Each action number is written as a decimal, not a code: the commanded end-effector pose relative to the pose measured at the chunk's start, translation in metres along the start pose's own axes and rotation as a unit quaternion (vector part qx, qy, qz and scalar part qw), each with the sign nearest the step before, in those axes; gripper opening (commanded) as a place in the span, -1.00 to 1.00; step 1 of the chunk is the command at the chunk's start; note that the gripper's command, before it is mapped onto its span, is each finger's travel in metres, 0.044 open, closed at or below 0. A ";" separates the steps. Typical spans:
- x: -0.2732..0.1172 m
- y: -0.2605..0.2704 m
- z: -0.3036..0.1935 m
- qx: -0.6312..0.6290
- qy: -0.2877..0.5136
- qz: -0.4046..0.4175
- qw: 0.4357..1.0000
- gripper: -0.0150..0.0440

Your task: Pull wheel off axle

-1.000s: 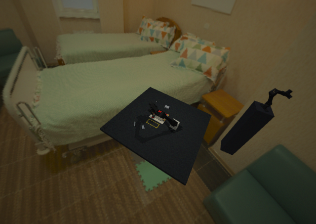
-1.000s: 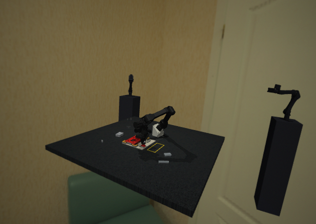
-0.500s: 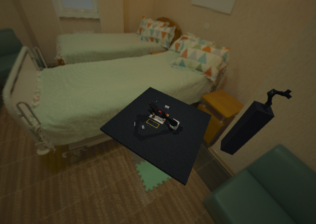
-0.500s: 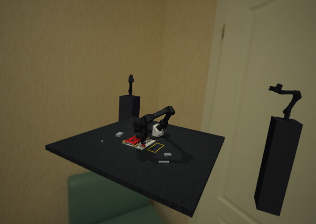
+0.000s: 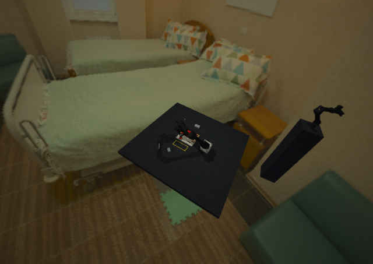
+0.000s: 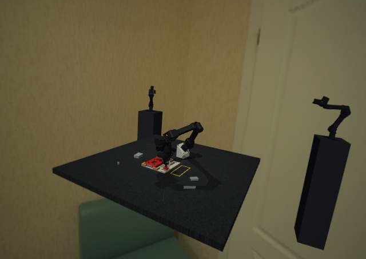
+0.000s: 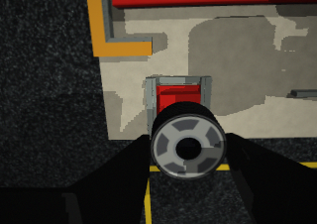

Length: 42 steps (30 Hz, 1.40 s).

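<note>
Now my gripper (image 6: 166, 160) (image 7: 186, 141) pinches the wheel (image 7: 188, 147) by its sides, leaving its hub unblocked, probably so it can slide off the axle. It is over the board (image 5: 184, 139) (image 6: 163, 170) (image 7: 134, 130), well inside the tabletop's (image 5: 196, 176) (image 6: 132, 188) edges, outside the yellow outline (image 5: 175, 146) (image 6: 175, 174) (image 7: 148, 199).

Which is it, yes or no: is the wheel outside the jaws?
No, the wheel sits between the two dark jaws, one on either side of its rim.
</note>
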State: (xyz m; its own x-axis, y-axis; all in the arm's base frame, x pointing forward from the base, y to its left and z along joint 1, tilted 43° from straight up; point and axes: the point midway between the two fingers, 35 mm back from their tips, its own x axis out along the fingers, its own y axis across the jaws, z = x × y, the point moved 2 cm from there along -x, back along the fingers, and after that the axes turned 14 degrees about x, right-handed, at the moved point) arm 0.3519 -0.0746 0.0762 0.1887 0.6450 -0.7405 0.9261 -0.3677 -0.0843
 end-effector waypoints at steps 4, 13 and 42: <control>-0.004 0.000 0.000 -0.001 0.000 0.001 1.000 -0.49; -0.007 0.000 0.000 -0.001 0.000 0.001 1.000 -0.49; -0.033 0.000 0.001 0.000 0.000 0.002 1.000 -0.49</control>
State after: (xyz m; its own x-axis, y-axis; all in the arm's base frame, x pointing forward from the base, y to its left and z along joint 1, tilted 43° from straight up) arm 0.3470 -0.0886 0.0926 0.1898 0.6485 -0.7372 0.9245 -0.3707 -0.0881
